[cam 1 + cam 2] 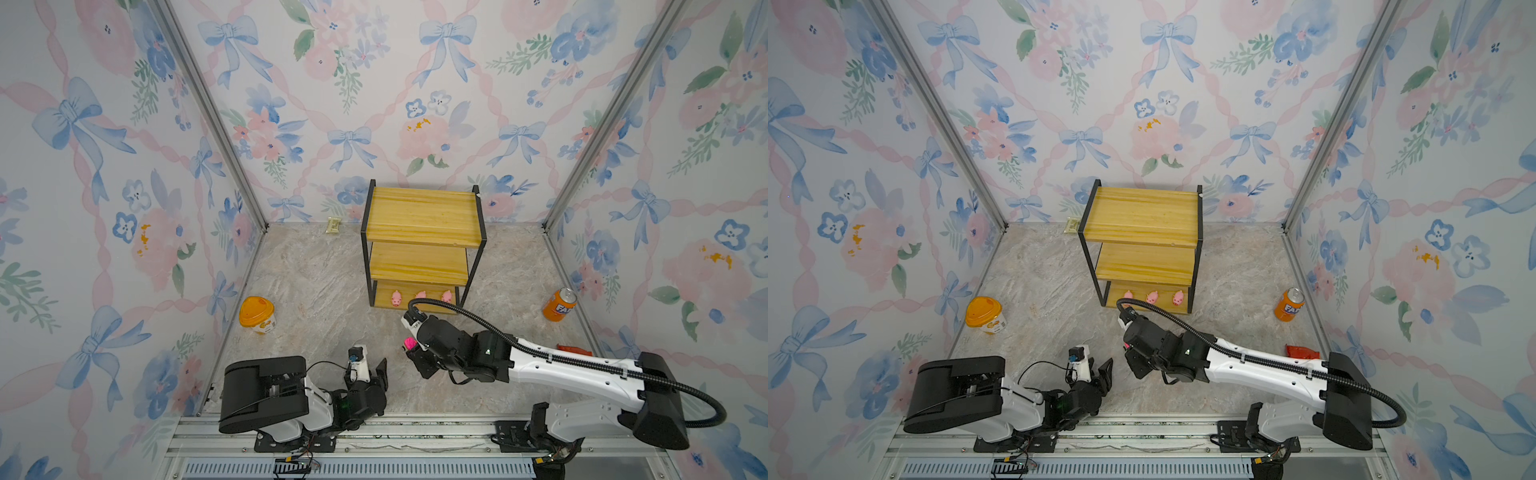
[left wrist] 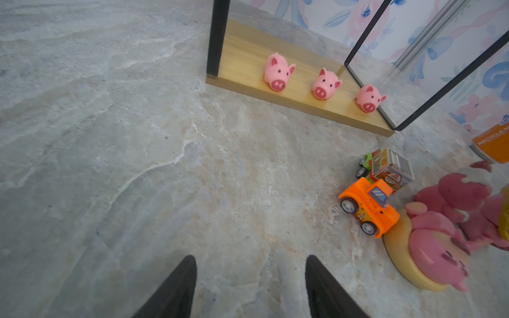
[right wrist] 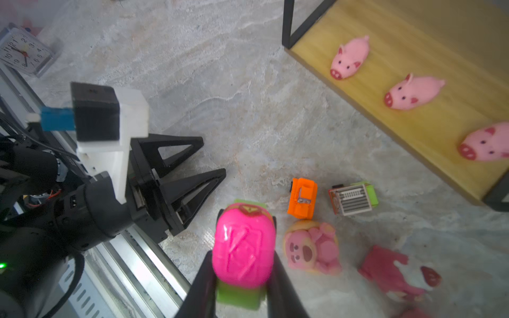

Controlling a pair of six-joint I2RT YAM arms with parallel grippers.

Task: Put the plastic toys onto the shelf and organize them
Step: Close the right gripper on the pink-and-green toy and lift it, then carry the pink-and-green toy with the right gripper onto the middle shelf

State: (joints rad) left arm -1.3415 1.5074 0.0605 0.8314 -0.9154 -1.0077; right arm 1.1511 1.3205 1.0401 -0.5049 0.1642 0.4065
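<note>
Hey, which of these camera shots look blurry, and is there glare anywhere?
Left wrist view: pigs sharp, pink figurines at the frame edge smeared. Right wrist view: white glare on the pink-green car, its green base soft. In both top views: shelf evenly lit.

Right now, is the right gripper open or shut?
Shut: the right gripper clamps the pink-green car, a finger on each side.

Orange can [image 1: 1288, 305], well off to the right of the right gripper [image 1: 1126, 345], says "FAN". The left wrist view catches "RECYCLE M" on it [image 2: 493, 141]. Clock [image 3: 24, 51] has hour numbers.
</note>
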